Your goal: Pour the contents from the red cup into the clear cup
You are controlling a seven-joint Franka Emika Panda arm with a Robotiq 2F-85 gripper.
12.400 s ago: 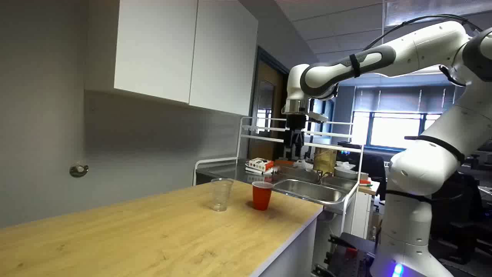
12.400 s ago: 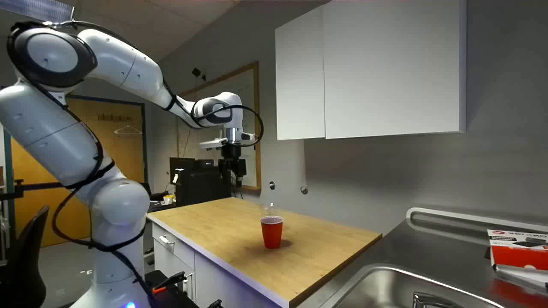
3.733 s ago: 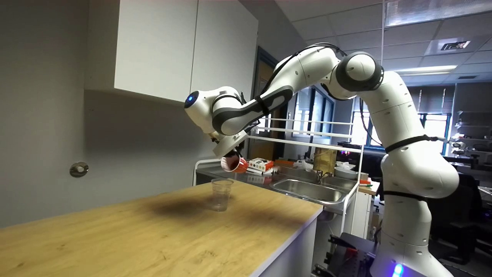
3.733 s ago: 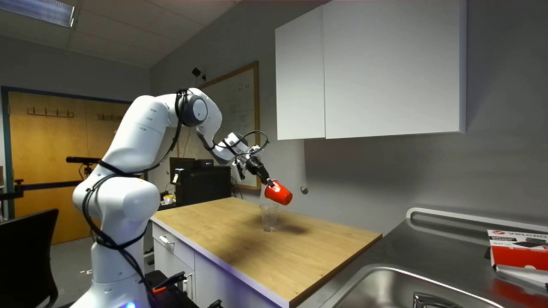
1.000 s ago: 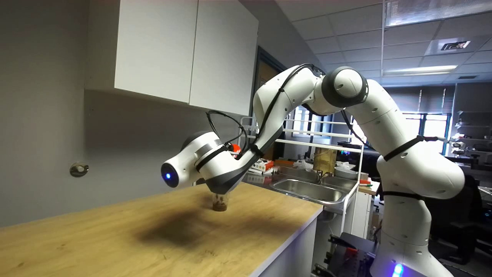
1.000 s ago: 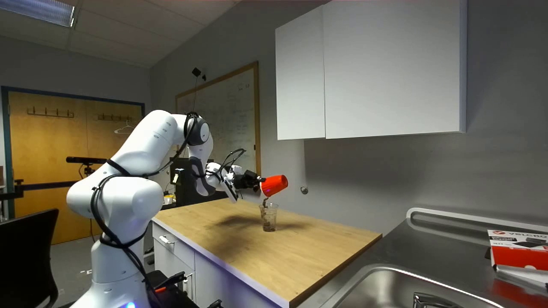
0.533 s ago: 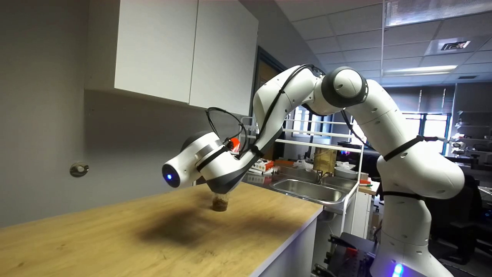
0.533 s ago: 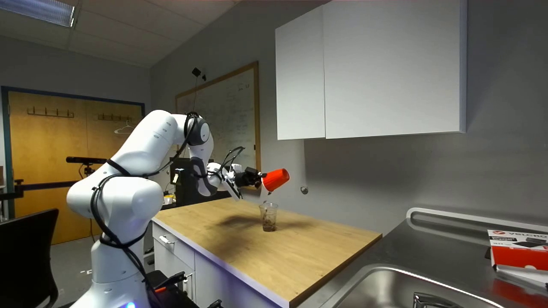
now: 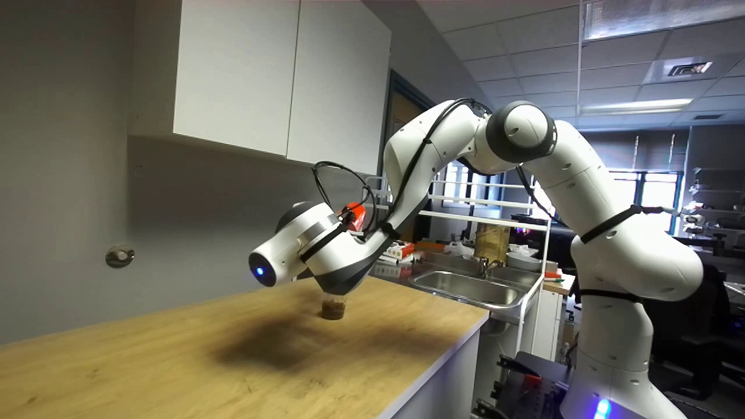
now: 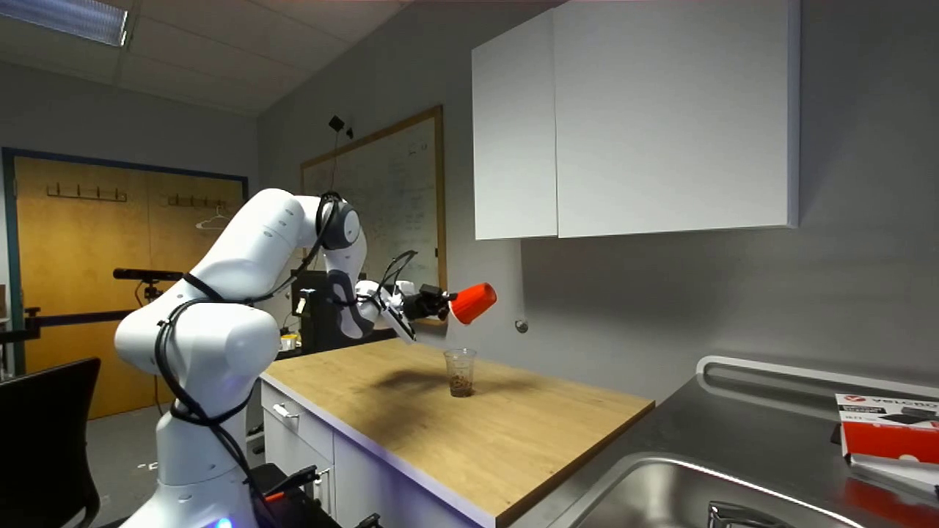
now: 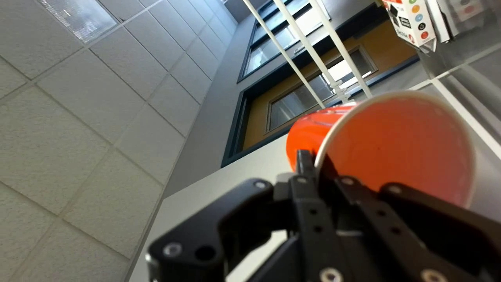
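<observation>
In an exterior view the red cup (image 10: 473,303) hangs in the air, tipped steeply with its mouth down toward the clear cup. My gripper (image 10: 444,304) is shut on its wall near the rim. The wrist view shows one finger on each side of the wall of the red cup (image 11: 399,145), whose inside looks bare but for a dark speck. Below stands the clear cup (image 10: 461,380), upright on the wooden counter, with brown bits in its bottom. Elsewhere, my arm hides the upper part of the clear cup (image 9: 333,308) and much of the red cup (image 9: 357,215).
White wall cabinets (image 10: 637,125) hang above the wooden counter (image 10: 411,433). A steel sink (image 9: 471,285) and a white rail rack (image 9: 460,217) stand beside it. A red-and-white box (image 10: 891,429) lies on the dark steel worktop (image 10: 741,425).
Earlier, the red cup stood on the counter; it was then gripped and lifted. Over the last second it tipped further and rose slightly. Brown bits fell into the clear cup; none are falling now.
</observation>
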